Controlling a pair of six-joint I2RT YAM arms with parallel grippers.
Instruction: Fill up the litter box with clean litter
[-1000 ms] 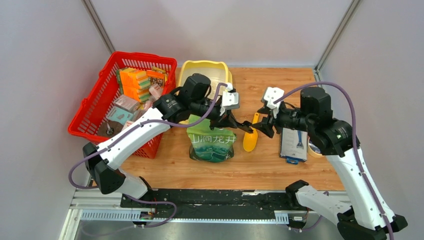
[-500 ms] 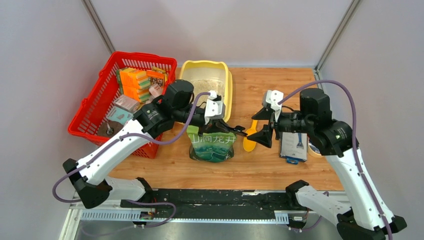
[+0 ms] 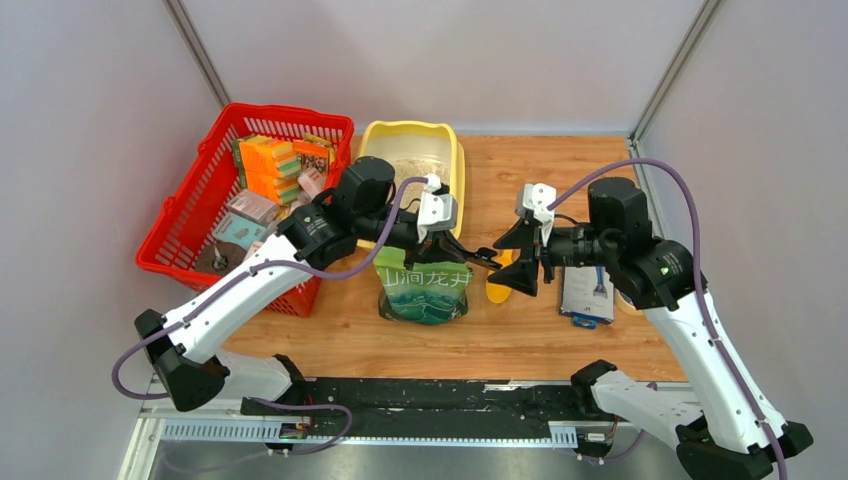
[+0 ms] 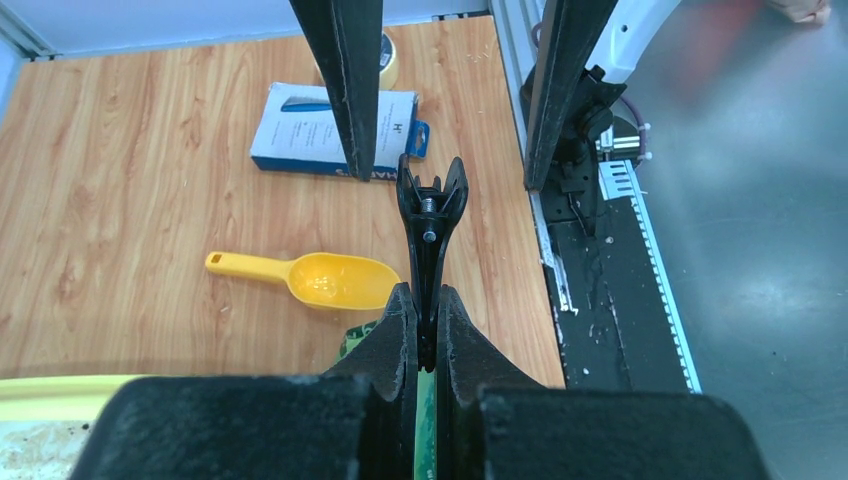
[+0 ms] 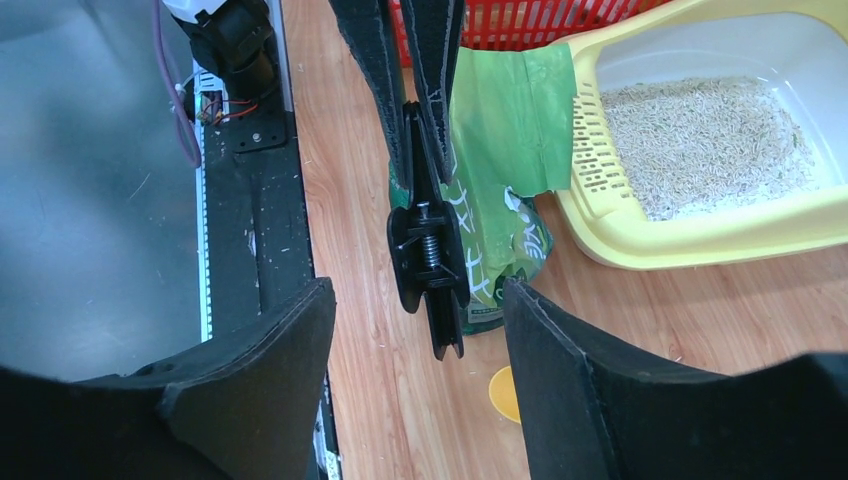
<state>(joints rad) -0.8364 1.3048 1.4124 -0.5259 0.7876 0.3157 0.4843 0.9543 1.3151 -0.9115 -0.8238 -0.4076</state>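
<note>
The pale yellow litter box [image 3: 457, 165] stands at the back centre with beige litter [image 3: 405, 170] inside; the right wrist view shows its rim [image 5: 700, 235] and the litter [image 5: 700, 140]. The green pouch [image 3: 425, 290] stands upright in front of it. My left gripper [image 3: 468, 256] is shut on a black spring clip [image 3: 487, 263] held over the pouch's right edge. The clip [image 4: 430, 210] points at my right gripper [image 3: 518, 258], which stands open with its fingers [image 4: 345, 80] on either side of the clip's [image 5: 430, 260] free end, not touching it.
A yellow scoop [image 3: 497, 288] lies on the wood just below the clip. A red mesh basket [image 3: 190, 220] full of packets stands at the left. A blue-and-white packet [image 3: 588, 290] and a tape roll [image 3: 630, 298] lie under the right arm.
The left gripper has held the clip nearly in place, over the pouch. The right gripper has moved left and now straddles the clip's end.
</note>
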